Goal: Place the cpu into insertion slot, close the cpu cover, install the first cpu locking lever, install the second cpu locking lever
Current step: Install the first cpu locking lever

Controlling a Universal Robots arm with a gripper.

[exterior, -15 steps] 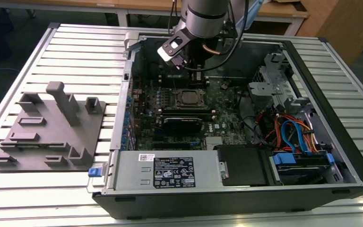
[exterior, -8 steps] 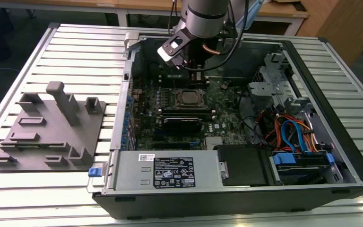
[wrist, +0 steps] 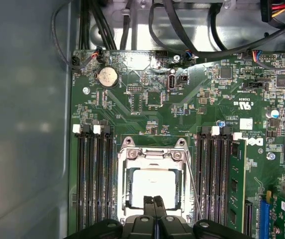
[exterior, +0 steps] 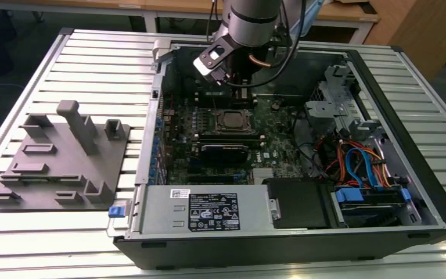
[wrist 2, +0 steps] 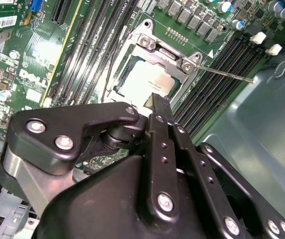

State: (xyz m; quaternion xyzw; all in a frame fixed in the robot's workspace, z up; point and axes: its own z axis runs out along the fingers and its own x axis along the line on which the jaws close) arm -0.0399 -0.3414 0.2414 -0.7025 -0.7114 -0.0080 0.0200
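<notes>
One cpu sits in the one insertion slot on the green motherboard. One cpu cover lies flat around it, and the pale metal top shows through the window. In the second wrist view two thin lever rods flank the socket: one angles out over the memory slots, the other runs along the opposite side. One arm reaches down into the open computer case on the desk. The gripper has its fingers pressed together and empty, with the tips just above the near edge of the cpu.
</notes>
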